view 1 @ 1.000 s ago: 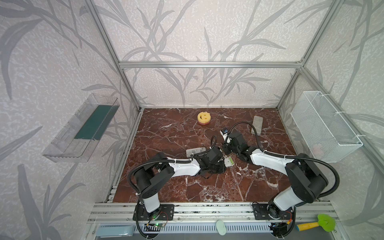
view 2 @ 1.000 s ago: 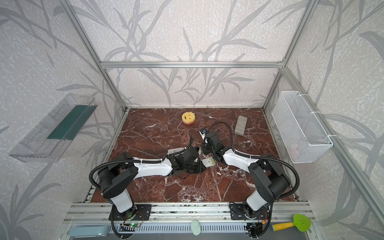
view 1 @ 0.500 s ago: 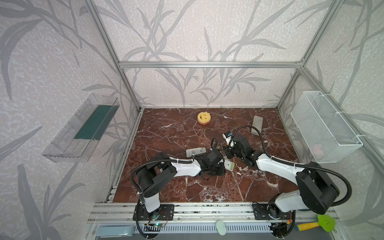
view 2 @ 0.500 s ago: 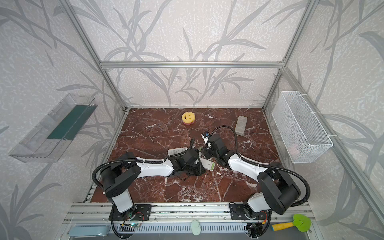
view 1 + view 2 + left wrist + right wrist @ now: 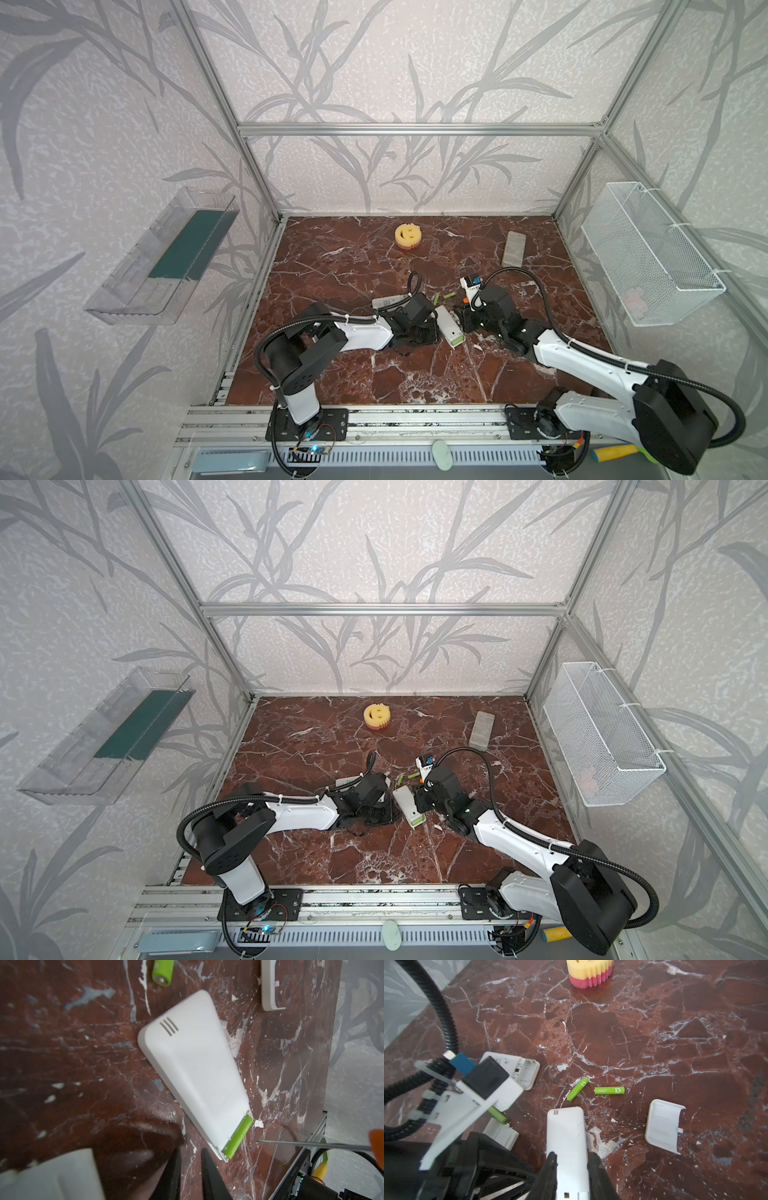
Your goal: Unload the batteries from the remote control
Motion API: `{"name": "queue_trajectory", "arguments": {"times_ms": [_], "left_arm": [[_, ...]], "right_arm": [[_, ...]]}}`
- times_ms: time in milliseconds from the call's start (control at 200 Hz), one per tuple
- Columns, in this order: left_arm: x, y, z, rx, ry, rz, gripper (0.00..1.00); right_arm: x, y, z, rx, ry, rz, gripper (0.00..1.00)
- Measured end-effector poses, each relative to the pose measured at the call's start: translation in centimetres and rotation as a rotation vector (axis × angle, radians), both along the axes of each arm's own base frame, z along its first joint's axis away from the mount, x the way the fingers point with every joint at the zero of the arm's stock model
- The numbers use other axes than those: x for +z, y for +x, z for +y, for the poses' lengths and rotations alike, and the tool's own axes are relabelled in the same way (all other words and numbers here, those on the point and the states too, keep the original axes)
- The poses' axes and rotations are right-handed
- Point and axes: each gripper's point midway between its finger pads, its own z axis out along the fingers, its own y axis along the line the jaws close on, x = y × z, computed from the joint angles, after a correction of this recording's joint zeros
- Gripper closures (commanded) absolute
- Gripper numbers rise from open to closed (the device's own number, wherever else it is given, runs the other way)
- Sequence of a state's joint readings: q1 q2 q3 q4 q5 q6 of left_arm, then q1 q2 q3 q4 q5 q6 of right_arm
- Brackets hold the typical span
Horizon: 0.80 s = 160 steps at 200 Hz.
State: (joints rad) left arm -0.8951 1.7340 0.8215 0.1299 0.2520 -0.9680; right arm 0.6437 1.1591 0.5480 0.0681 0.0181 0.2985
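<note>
**Light & pic quality**

Both top views: bright, even, diffuse light, no hard glare; soft short shadows under the arms on the marble floor [image 5: 340, 257]. Straight frame bars bow near the edges, so wide-angle distortion. Left wrist view: dimmer, remote [image 5: 195, 1076] crisp at its edges, white block at the corner fully out of focus, dark shadow beside the fingers [image 5: 172, 1176]. Right wrist view: sharper mid-frame, batteries [image 5: 609, 1090] crisp w/ legible print; near parts soft.

Crowded mid-floor: remote [image 5: 449, 330] wedged between both arms, batteries [image 5: 448, 296] and cover [image 5: 663, 1125] just beyond. Open marble [image 5: 340, 257] far left; sponge [image 5: 408, 236] at far wall.
</note>
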Motion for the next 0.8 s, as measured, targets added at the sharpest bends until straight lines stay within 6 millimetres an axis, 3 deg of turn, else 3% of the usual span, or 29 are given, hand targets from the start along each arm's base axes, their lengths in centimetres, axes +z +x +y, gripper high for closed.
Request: {"name": "queue_trajectory", "arguments": {"times_ms": [220,415,800], "left_arm": [[2.2,0.6,0.0,0.011,-0.030,-0.051,0.73],[1.8,0.8,-0.3,0.013,-0.033,-0.045,0.73],[1.3,1.4,-0.9,0.036,-0.032,-0.023,0.72]], "right_arm": [[2.0,-0.3,-0.6,-0.010,0.010,-0.050,1.00],[2.0,0.9,0.6,0.050,-0.050,-0.066,1.00],[-1.4,1.9,2.6,0.138,-0.085,-0.013,1.00]]}}
